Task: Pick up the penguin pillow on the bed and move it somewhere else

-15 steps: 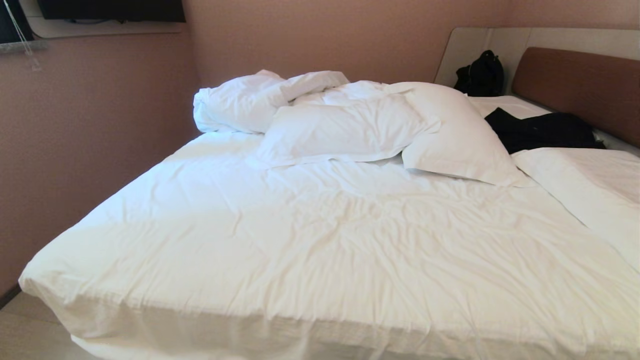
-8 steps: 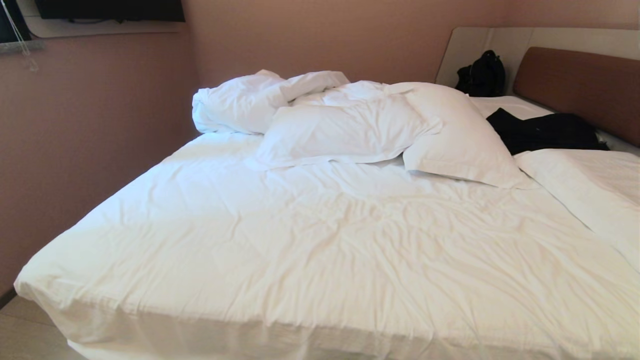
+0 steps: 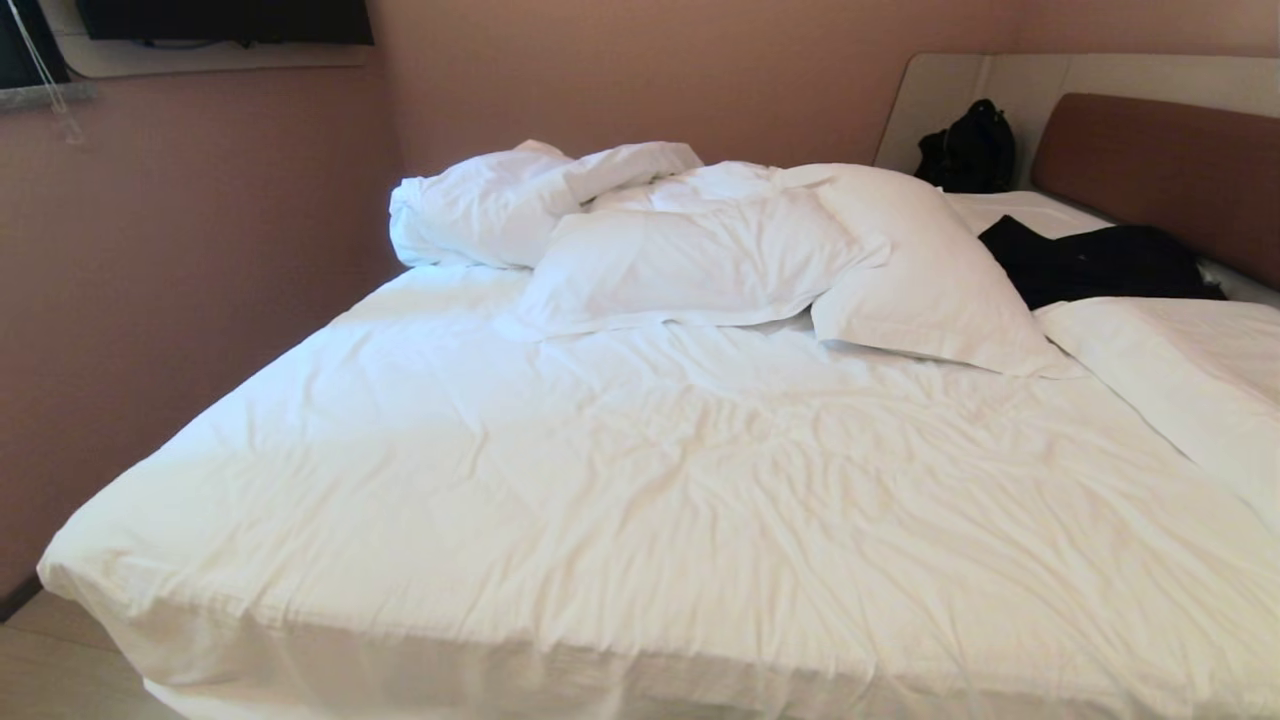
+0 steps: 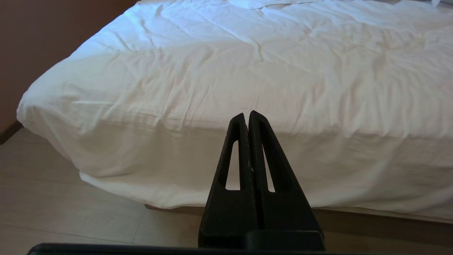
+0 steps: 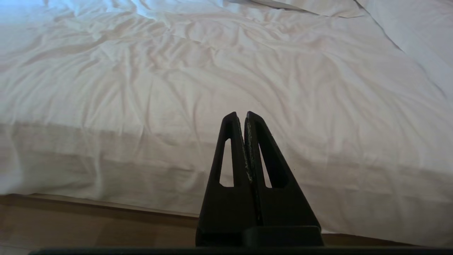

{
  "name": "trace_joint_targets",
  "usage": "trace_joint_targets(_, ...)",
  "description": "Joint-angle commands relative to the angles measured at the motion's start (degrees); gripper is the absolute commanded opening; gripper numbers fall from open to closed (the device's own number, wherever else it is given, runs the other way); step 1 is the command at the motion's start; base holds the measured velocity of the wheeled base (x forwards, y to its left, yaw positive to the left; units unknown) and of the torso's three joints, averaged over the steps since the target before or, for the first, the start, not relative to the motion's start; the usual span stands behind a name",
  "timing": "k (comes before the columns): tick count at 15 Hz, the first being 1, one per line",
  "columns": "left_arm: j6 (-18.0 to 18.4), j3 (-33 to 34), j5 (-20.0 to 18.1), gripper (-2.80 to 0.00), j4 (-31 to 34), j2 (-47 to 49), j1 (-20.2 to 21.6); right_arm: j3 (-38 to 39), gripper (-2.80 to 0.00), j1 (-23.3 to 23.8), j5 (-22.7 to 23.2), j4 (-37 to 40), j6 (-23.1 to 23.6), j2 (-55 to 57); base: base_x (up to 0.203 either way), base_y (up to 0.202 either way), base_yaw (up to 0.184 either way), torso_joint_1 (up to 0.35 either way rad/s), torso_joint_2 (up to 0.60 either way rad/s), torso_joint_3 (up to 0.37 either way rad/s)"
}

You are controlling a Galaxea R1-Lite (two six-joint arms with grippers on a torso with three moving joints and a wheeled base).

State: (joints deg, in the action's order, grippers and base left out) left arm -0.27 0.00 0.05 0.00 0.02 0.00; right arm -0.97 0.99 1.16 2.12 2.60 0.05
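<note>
White bed [image 3: 640, 480] ahead | left gripper [image 4: 247, 115] closed, empty | right gripper [image 5: 244, 115] closed, empty

My left pincer [image 4: 248, 114]: two matte black tapered fingers, each with a long triangular cut-out, rising from a black base block. My right pincer [image 5: 244, 115]: same build, pale scuffs along inner finger edges.

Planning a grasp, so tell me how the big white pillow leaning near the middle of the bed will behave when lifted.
The white pillow probably flops: it already sags against the heap of bedding. It looks puffy, so likely light for its bulk. Its loose flat border may slip from narrow jaws; pinching deeper into the filling seems safer.
</note>
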Motion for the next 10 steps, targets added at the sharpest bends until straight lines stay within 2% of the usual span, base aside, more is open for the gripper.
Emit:
trace_joint_targets(1,-0.05,0.09,0.04,-2.80,0.00,-0.02,0.00,0.00,-2.80,0.07,0.07,-0.01,0.04,0.04,-0.001,0.133,0.004,0.002,0.00,0.002)
trace_joint_targets(10,0.01,0.09,0.04,-2.80,0.00,-0.02,0.00,0.00,-2.80,0.00,0.07,-0.08,0.04,0.04,0.000,0.195,-0.001,0.002,0.00,0.002)
